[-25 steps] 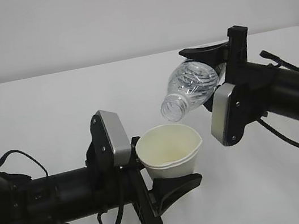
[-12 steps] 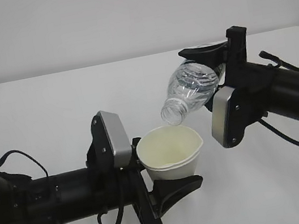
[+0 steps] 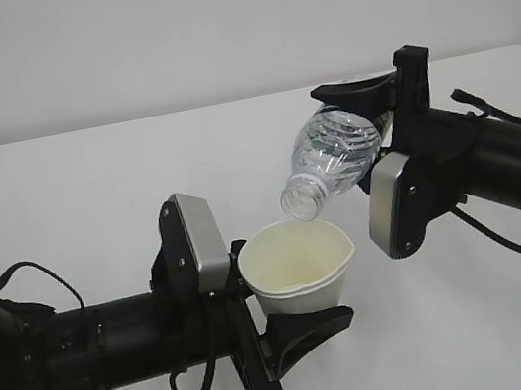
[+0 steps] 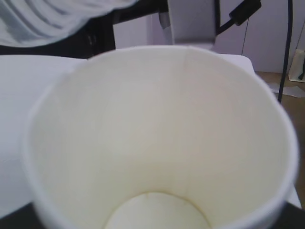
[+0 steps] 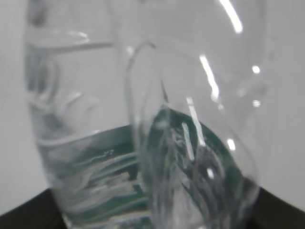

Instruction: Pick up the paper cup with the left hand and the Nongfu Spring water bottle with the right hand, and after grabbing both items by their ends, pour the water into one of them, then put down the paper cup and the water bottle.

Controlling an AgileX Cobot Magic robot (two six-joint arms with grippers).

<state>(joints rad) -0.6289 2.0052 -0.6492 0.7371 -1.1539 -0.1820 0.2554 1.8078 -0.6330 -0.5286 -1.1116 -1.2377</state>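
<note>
- The paper cup (image 3: 298,267) is held upright off the table (image 3: 61,198), mouth open to the top. From the left wrist view the inside of the cup (image 4: 157,143) looks dry, just the pale bottom disc showing.
- The left hand (image 3: 297,321) has its jaws clamped round the lower part of the cup, one black jaw sticking out under it on the near side.
- The water bottle (image 3: 332,155) is tipped over, mouth pointing down-left, hanging just above the far rim of the cup, apart from it. No cap on it.
- Can't make out a stream between the bottle mouth and the cup.
- The right hand (image 3: 372,111) grips the bottle by its base end, jaws closed on it from top and bottom.
- In the right wrist view the bottle (image 5: 143,124) fills the whole frame, clear ribbed plastic with the green label (image 5: 190,157) showing through. Whether there's water inside I can't tell.
- Both arms are black, each with a grey module (image 3: 198,240) near the wrist.
</note>
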